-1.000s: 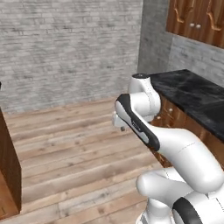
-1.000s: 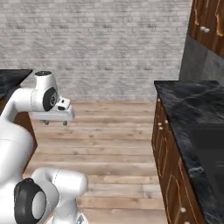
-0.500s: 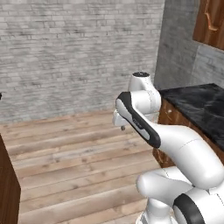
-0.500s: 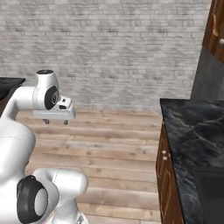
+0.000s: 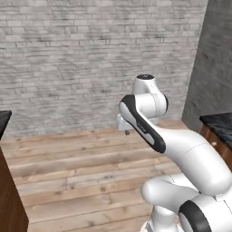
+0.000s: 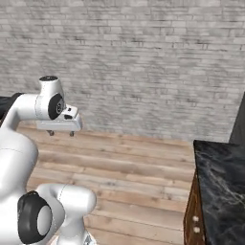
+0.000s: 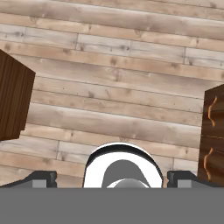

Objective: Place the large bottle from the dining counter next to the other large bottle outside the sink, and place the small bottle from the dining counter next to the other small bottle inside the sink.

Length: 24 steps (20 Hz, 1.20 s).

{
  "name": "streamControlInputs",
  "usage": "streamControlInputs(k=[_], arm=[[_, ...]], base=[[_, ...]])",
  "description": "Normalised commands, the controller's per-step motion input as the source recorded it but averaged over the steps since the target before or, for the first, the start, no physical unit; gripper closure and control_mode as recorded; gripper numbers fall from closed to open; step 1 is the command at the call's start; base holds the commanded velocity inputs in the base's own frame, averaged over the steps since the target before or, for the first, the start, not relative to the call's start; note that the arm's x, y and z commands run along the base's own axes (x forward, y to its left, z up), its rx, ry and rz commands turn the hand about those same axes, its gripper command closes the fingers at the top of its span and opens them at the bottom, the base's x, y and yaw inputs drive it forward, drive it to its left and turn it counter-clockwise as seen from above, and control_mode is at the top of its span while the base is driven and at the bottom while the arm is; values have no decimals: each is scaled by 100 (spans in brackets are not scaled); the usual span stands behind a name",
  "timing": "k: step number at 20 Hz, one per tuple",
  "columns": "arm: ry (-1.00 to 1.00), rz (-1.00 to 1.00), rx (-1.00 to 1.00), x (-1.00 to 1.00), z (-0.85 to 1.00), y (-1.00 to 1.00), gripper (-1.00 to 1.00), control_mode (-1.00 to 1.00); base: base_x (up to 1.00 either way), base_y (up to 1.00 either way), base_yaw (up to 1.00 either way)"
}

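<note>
My gripper (image 6: 61, 133) hangs in mid-air over the wooden floor, pointing down. Its jaws stand wide open with nothing between them. From the left base camera the gripper (image 5: 126, 132) sits tucked behind the arm's forearm. In the hand view the two fingertips (image 7: 41, 177) rise far apart at the bottom, over bare floor planks, with the gripper (image 7: 112, 179) empty. The large bottle, the small bottle and the sink are out of view.
A black marble counter (image 6: 221, 182) on wooden cabinets stands at the right, and its corner (image 5: 219, 123) also shows in the left base view. A dark counter edge (image 5: 2, 118) shows at far left. Wooden cabinet sides (image 7: 13, 100) (image 7: 214, 131) flank the floor. A brick wall (image 5: 90, 59) closes the back.
The whole picture has shifted: the base has turned, so the black counter has slid toward the right edge and more brick wall shows. The arm keeps its pose, gripper still open.
</note>
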Motion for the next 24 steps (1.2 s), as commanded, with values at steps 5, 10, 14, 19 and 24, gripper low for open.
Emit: streamControlInputs(k=[5, 10, 14, 19, 24], arm=[[0, 0, 0, 0, 0, 0, -100, 100], [0, 0, 0, 0, 0, 0, -100, 100], [0, 0, 0, 0, 0, 0, -100, 100], [0, 0, 0, 0, 0, 0, -100, 100], [0, 0, 0, 0, 0, 0, -100, 100]], base=[[100, 0, 22], [100, -1, 24], [100, 0, 42], [100, 0, 71], [100, -2, 75]])
